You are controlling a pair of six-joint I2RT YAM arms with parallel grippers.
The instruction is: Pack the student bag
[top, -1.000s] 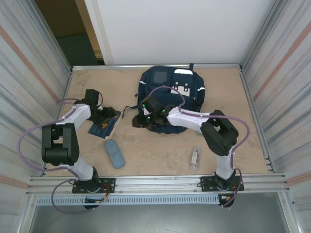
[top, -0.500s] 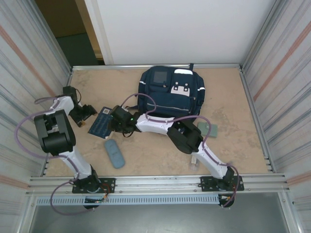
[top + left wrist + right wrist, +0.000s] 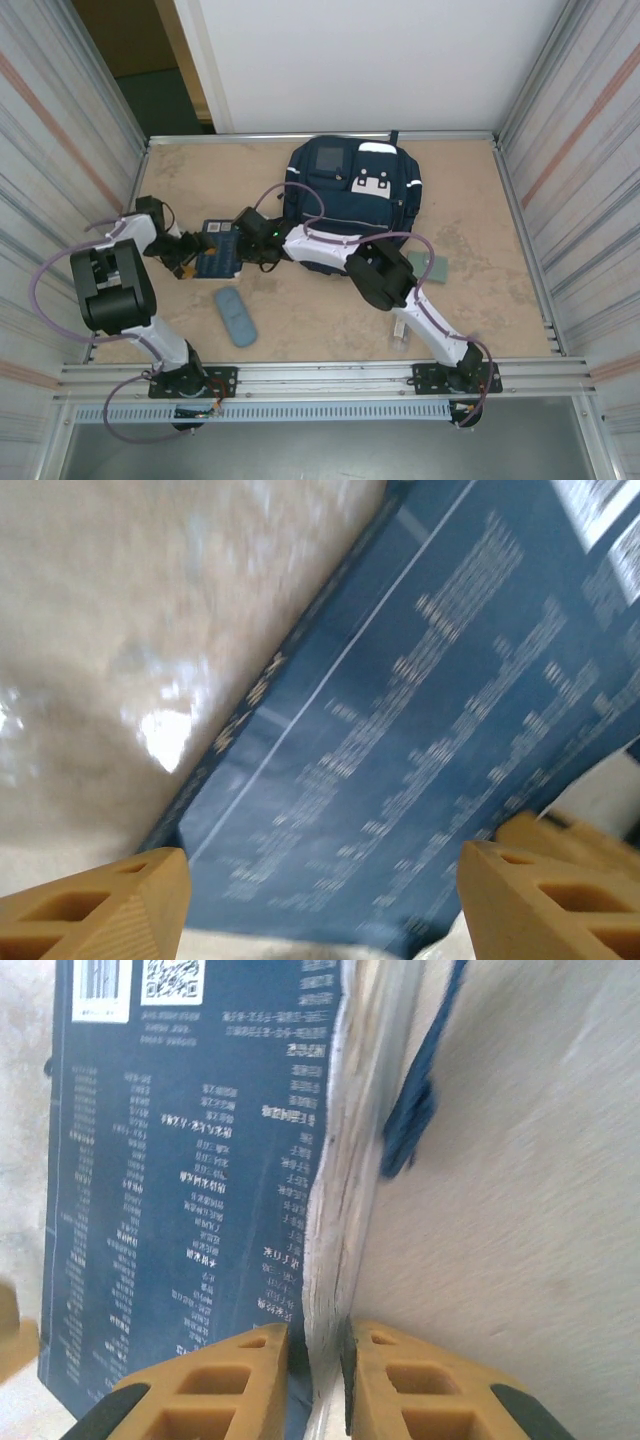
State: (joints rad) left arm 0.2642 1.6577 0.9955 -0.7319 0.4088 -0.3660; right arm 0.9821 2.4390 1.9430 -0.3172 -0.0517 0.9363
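The student bag (image 3: 350, 195), navy with white patches and a grey square panel, lies at the back middle of the table. Left of it a blue book (image 3: 216, 251) lies with white print on its cover (image 3: 190, 1160) (image 3: 420, 710). My right gripper (image 3: 247, 238) (image 3: 318, 1370) is shut on the book's white page edge at its right side. My left gripper (image 3: 186, 252) (image 3: 320, 905) is open at the book's left side, its tan fingers (image 3: 110, 905) spread wide over the cover without touching it.
A light-blue oblong case (image 3: 235, 315) lies near the front left. A grey-green flat item (image 3: 432, 266) and a clear small packet (image 3: 401, 325) lie on the right. A dark bag strap (image 3: 412, 1110) lies beside the book. Pale striped walls close in both sides.
The right arm swept left from the bag to the book and has shut on its page edge. The left gripper has come back in to the book's left side.
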